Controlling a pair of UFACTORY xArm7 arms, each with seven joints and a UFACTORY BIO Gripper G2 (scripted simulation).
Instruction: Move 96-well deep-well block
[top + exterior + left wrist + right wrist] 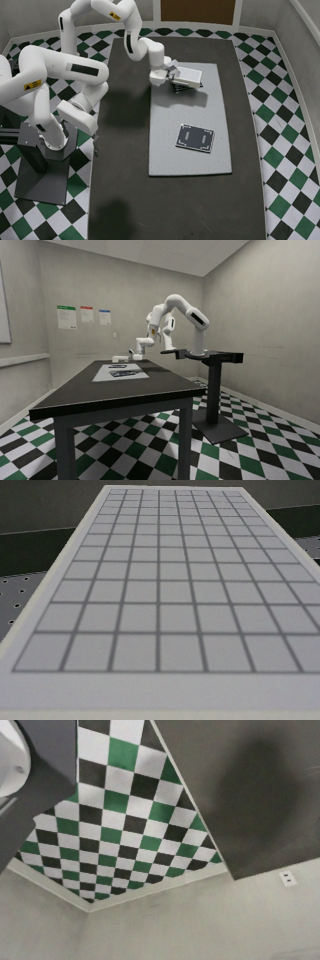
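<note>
White is the colour of the deep-well block (188, 74) (119, 358) (159, 595), and it is held in the air above nest N1 (178, 88) (122, 373), apart from it. Its long axis goes across the table (124, 180) (116, 392), pointing away from the left gripper (179, 78) (124, 360). In the left wrist view the long rows of the grid run away from the camera. The block's top faces up, and from above its edges look turned against the edges of N1.

The left gripper is closed on the block, with its fingers on the two long sides, at the end nearest to the arm. The right gripper (95, 149) (154, 338) is wide open, holds nothing, and hangs well apart, by the arms' edge of the table.

Nest N2 (195, 138) (117, 366) has nothing in it; its pale corner locators and two slots are visible. N2 lies on the same grey perforated board (168, 155) (103, 378) as N1, and its long side looks near to parallel with the block.

The block covers most of N1 in the top view, so the inside of N1 is hard to check there. Which corner has well A1 cannot be read, and the marks on the nests are too small. The left wrist view cuts the near side edges of the block, and the gripper's fingers do not show in it.
</note>
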